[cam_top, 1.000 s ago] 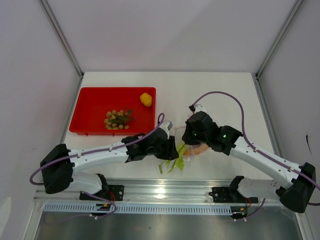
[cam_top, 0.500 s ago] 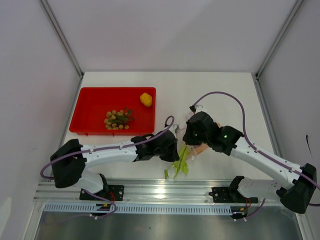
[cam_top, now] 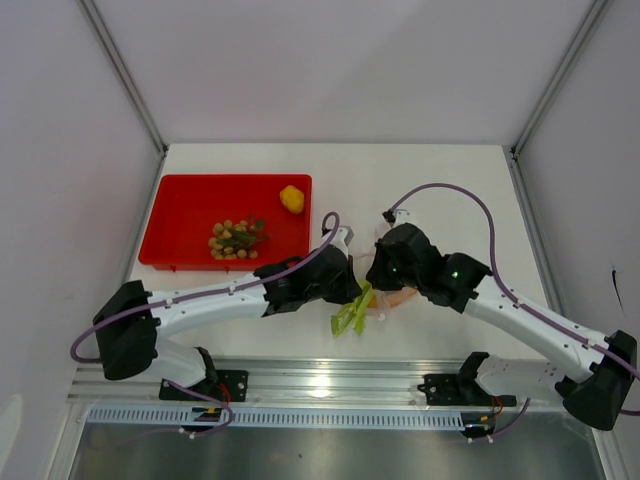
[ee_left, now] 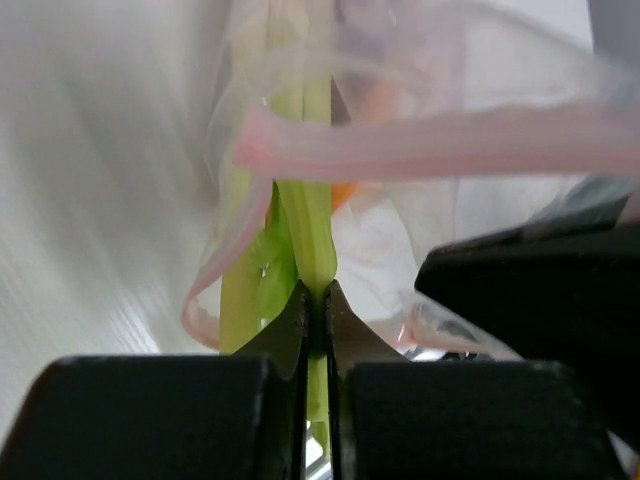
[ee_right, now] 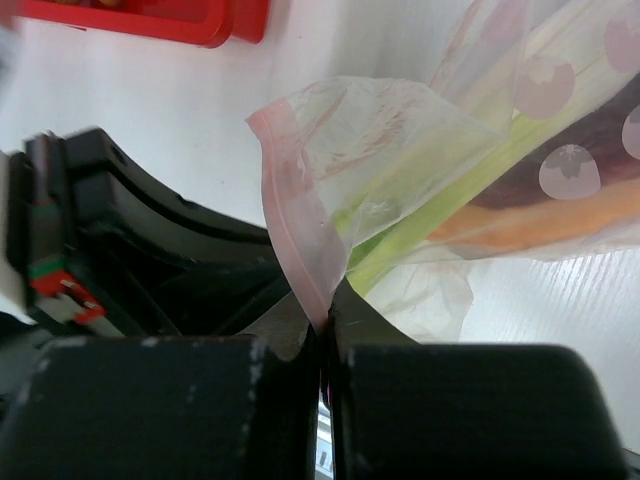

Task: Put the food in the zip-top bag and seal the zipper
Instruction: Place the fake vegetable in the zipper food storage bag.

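Observation:
My left gripper (ee_left: 317, 292) is shut on a long green stalk (ee_left: 308, 225) whose far end reaches into the mouth of the clear zip-top bag (ee_left: 500, 90), under the pink zipper (ee_left: 430, 140). From above, the stalks (cam_top: 352, 312) stick out of the bag (cam_top: 400, 297) toward the table's front. My right gripper (ee_right: 325, 315) is shut on the zipper (ee_right: 295, 240) at the bag's corner and holds the mouth up. A purple sweet potato (ee_right: 570, 135), an orange piece (ee_right: 540, 225) and stalks (ee_right: 440, 215) lie inside the bag. The yellow fruit (cam_top: 292, 198) and the berries (cam_top: 236, 238) lie in the red tray.
The red tray (cam_top: 180, 215) stands at the back left of the white table. The two grippers work close together at the table's middle front, left gripper (cam_top: 346, 290) beside right gripper (cam_top: 385, 285). The left arm's black body (ee_right: 150, 250) fills the left of the right wrist view.
My left gripper has shut on the green stalks and carried them back toward the bag's mouth. The right gripper has kept its hold on the bag.

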